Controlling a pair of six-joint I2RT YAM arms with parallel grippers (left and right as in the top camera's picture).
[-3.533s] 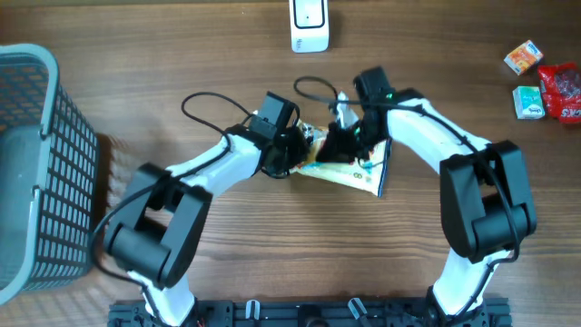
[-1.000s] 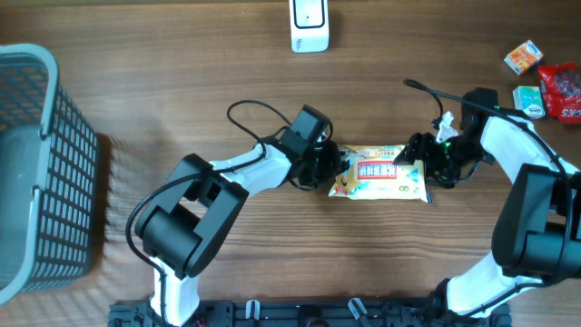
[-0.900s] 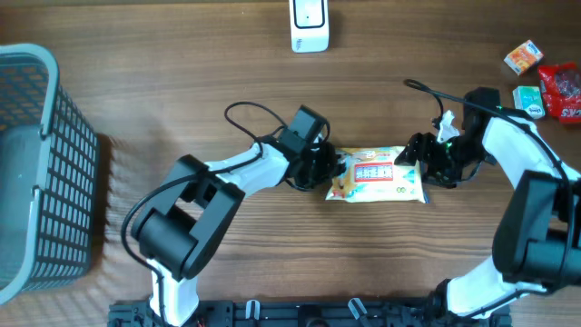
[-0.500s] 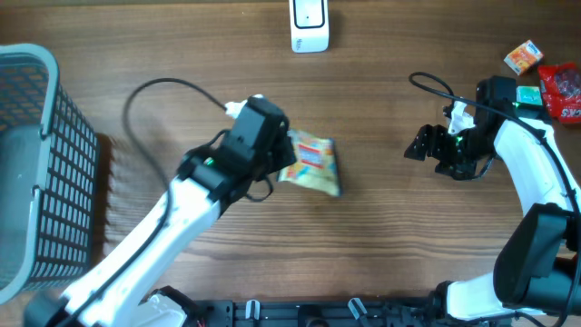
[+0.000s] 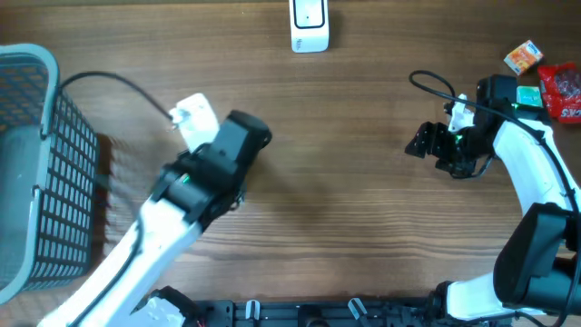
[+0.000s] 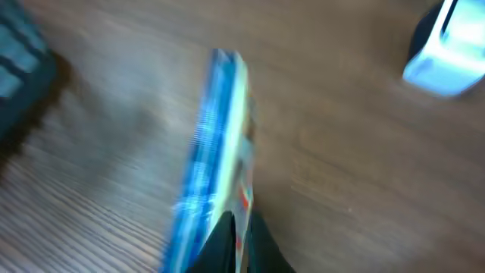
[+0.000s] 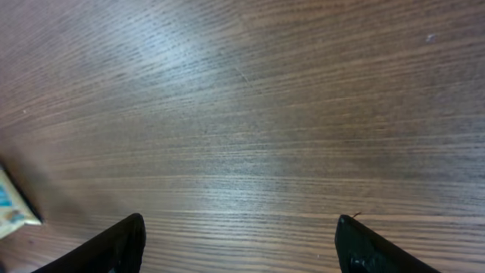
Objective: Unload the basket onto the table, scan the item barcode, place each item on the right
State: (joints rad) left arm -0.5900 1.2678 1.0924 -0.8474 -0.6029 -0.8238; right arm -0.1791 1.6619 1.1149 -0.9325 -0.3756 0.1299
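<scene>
Item: flat blue-and-yellow snack packet (image 6: 216,152), swung up off the brown wooden table (image 5: 363,227) and leftward, seen edge-on. My left pincer (image 6: 233,235) clamped its lower edge; my right pincer (image 5: 427,145) stood wide, empty. White box-shaped scanner (image 6: 447,45) lay ahead — scan, I judged, still pending.

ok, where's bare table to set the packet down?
Widest bare wood: mid table, between the left arm carrying the packet and the open right end effector, scanner at its far edge. Crowded: snacks in the far right corner, basket along the left edge.
</scene>
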